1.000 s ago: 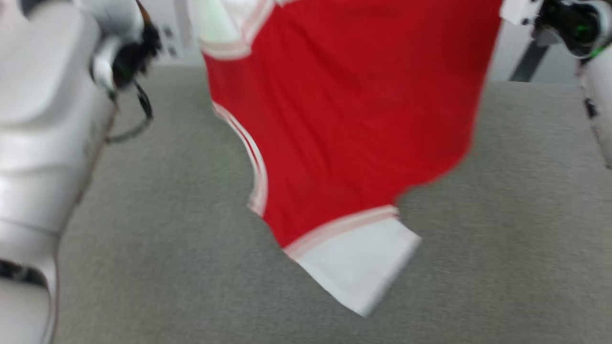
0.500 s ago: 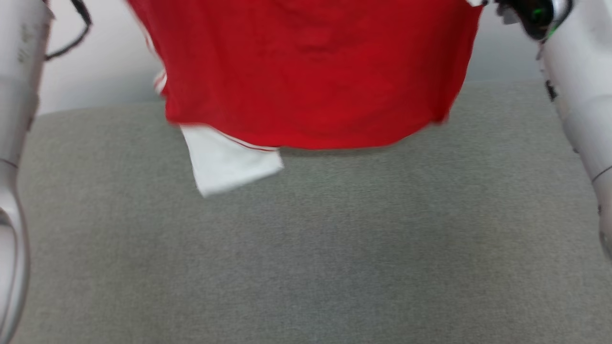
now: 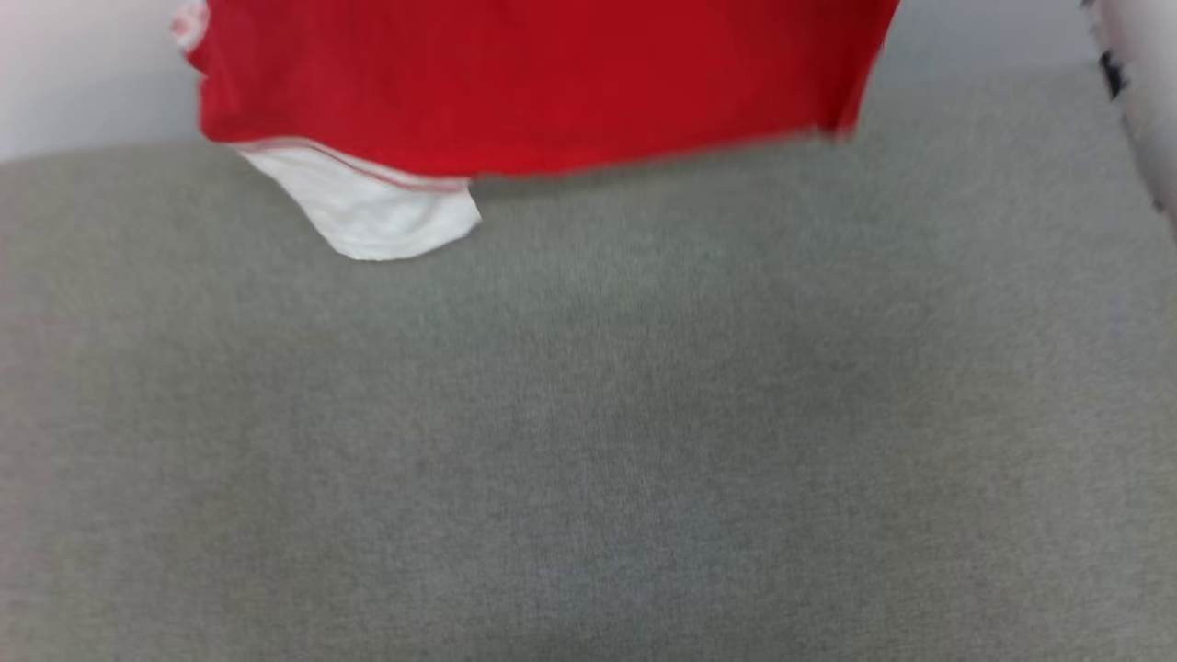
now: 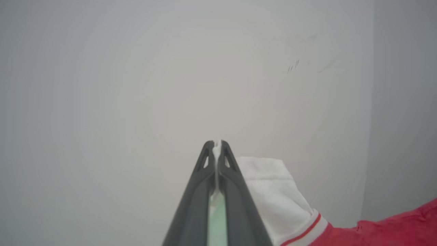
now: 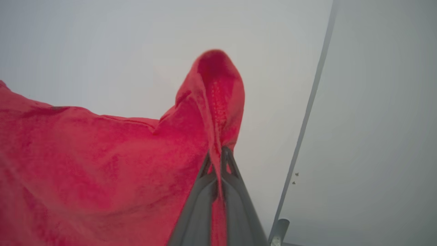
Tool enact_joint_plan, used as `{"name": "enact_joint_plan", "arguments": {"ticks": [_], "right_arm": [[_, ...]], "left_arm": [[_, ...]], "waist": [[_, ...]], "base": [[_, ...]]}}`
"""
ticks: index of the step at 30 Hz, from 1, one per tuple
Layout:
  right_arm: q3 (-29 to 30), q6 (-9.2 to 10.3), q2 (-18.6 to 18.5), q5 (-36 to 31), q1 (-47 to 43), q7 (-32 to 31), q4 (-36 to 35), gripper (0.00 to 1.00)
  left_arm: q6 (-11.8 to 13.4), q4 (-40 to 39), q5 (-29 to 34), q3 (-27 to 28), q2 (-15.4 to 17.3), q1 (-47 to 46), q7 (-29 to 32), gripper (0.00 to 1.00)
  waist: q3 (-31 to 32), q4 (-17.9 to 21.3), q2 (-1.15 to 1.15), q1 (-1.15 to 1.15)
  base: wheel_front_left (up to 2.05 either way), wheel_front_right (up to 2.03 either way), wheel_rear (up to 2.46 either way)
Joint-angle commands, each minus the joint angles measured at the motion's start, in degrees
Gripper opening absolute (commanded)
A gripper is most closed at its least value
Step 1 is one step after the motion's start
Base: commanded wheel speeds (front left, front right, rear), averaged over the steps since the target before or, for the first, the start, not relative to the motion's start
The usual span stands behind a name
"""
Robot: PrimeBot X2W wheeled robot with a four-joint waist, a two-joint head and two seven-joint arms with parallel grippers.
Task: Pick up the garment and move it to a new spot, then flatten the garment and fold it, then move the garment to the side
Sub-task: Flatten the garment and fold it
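A broad grey, cloth-covered table takes up most of the head view, and its surface is bare right up to the far edge. Behind it stands a pale, plain wall. In the right wrist view a thin grey strip runs up that wall.

The red jersey garment with white short sleeves hangs in the air above the far part of the table, spread wide between the two arms. Its plain red panel faces the head camera. The lower hem runs roughly level, just over the table's far edge, and casts a thin shadow on the table below it. Whether the hem touches the table cannot be told through the blur. One white sleeve, edged in red-and-white trim, droops below the hem at the garment's left end.

A pale forearm shows at the upper right of the head view.

The left claw is closed, its two dark fingers pinching a thin edge of white cloth at their tips. The white sleeve and its striped trim fall away just beside them towards the red body.

The right claw is likewise closed, gripping a fold of the red cloth. A peak of the cloth stands above its fingertips and the rest drapes off to one side.
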State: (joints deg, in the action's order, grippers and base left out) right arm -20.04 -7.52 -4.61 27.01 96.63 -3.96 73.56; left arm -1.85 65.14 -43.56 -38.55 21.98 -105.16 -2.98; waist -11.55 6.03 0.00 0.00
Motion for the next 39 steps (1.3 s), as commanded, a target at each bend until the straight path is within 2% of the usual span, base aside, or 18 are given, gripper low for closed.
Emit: {"name": "enact_joint_plan", "arguments": {"ticks": [1, 6, 12, 18, 23, 30, 39], "right_arm": [[0.3, 0.07, 0.0, -0.7, 1.4, 1.8, -0.2, 0.0], [1.0, 0.07, 0.4, -1.7, 4.5, 8.7, -0.8, 0.0], [2.7, 0.07, 0.5, -2.9, 7.4, 16.9, -0.9, 0.0], [6.4, 0.07, -1.0, -5.5, 10.2, 19.0, -0.7, 0.0], [9.4, 0.07, -0.6, -8.4, 8.8, 19.2, -1.1, 0.0], [10.0, 0.07, 0.8, -11.4, 4.3, 18.7, -0.2, 0.0], [4.5, 0.07, 1.6, -7.0, -5.2, 11.6, -0.4, 0.0]], "left_arm": [[-0.3, 0.0, 1.5, -0.9, 0.5, -1.9, -0.9, 0.0], [-0.6, 0.8, 4.2, -2.2, 1.6, -8.7, -4.4, 0.0], [-1.1, 1.3, 6.9, -3.7, 1.9, -16.2, -9.1, 0.0], [-1.4, 1.6, 7.9, -4.0, 0.3, -21.1, -11.2, 0.0], [-2.3, 2.3, 7.3, -3.3, -0.6, -19.8, -12.0, 0.0], [-2.4, 2.4, 6.1, -1.2, -0.2, -13.7, -12.2, 0.0], [-4.7, 6.3, 3.7, -1.5, -1.5, -0.3, -10.5, 0.0]], "waist": [[-7.3, 0.2, 0.0, 0.0], [-15.3, 0.8, 0.0, 0.0], [-22.0, 0.6, 0.0, 0.0], [-28.8, -2.5, 0.0, 0.0], [-31.6, -4.4, 0.0, 0.0], [-28.4, -5.2, 0.0, 0.0], [-16.9, -6.4, 0.0, 0.0]], "base": [[0.0, 0.0, 0.0], [0.0, 0.0, 0.0], [0.0, 0.0, 0.0], [0.0, 0.0, 0.0], [0.0, 0.0, 0.0], [0.0, 0.0, 0.0], [0.0, 0.0, 0.0]]}}
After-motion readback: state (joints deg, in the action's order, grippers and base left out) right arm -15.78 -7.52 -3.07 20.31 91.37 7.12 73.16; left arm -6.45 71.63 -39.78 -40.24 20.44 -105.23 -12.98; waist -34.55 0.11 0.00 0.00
